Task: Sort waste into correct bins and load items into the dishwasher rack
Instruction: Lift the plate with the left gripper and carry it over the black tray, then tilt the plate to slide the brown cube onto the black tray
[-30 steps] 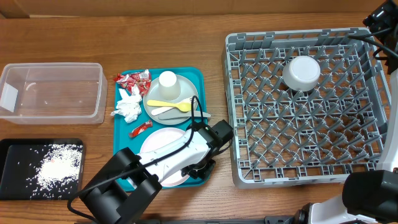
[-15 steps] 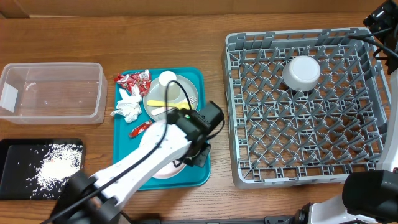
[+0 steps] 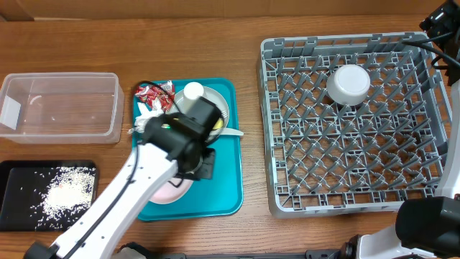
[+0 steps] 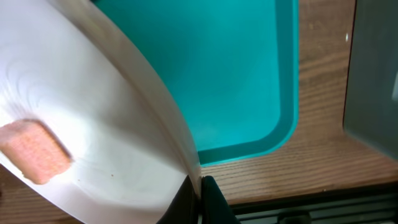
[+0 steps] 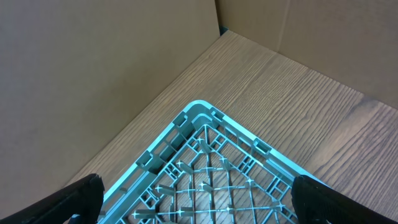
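My left gripper (image 4: 200, 186) is shut on the rim of the pinkish-white plate (image 4: 93, 124), which is tilted, with a small orange food cube (image 4: 34, 151) on it. In the overhead view the left gripper (image 3: 200, 162) holds the plate (image 3: 172, 191) over the teal tray (image 3: 224, 180). Red wrappers (image 3: 154, 91), a small white cup (image 3: 192, 92) and the grey plate (image 3: 218, 106) lie at the tray's back; the tissue is mostly hidden by the arm. My right gripper (image 5: 199, 205) is open and empty above the dishwasher rack's far right corner (image 5: 199, 124).
The clear tub (image 3: 61, 106) stands at back left. The black tray (image 3: 14, 183), holding rice grains (image 3: 65, 193), lies at front left. The grey rack (image 3: 431, 144) at the right holds an upturned white bowl (image 3: 348, 84). A white utensil (image 3: 233, 132) pokes out beside the grey plate.
My left arm has swung left and back across the teal tray, carrying the pinkish-white plate from the tray's front right toward its left side. The right arm has not moved.
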### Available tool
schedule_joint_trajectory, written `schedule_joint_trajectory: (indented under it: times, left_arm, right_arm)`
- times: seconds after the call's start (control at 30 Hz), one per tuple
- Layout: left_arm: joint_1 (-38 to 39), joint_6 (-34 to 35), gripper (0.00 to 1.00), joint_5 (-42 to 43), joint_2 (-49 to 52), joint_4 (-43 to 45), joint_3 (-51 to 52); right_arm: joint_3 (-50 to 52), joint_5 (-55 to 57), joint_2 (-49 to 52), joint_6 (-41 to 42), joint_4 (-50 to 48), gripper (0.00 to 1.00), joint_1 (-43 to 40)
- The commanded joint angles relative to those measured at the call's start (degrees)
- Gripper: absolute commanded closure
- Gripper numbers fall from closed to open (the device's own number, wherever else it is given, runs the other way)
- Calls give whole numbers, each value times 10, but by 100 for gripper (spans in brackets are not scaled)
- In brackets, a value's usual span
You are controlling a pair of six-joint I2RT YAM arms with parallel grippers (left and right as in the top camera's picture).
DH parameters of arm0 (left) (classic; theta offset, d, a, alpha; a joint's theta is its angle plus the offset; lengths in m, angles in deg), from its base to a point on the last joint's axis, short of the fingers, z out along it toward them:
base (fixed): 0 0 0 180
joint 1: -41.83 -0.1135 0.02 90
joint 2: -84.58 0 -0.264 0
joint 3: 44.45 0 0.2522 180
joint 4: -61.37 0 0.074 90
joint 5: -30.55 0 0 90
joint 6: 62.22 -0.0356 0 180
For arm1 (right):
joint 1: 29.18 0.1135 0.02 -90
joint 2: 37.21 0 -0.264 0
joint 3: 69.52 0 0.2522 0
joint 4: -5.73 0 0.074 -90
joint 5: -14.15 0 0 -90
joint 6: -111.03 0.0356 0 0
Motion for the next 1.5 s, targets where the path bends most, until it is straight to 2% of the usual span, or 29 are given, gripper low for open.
schedule_joint_trajectory:
  times: [0.0,0.17,0.53,0.77,0.8,1.1,1.47]
  left_arm:
    - [-44,10,96,-2,-29,-18,-26]
    - [-118,-8,96,-2,-40,-46,-31]
    - [-264,-49,96,7,-70,-41,-58]
    - [-413,-123,96,98,-80,-24,-58]
    - [-458,-134,96,117,-80,-14,-58]
    - [-627,-175,96,223,-80,28,-58]
    - [-713,-182,96,331,-78,57,-53]
  right_arm:
    - [0,8,-1,3,-3,0,1]
    - [0,8,-1,3,-3,0,1]
    - [0,7,-1,3,-3,0,2]
    - [0,7,-1,3,-3,0,1]
    - [0,8,-1,3,-3,0,1]
    - [0,8,-1,3,-3,0,2]
    - [0,7,-1,3,-3,0,2]
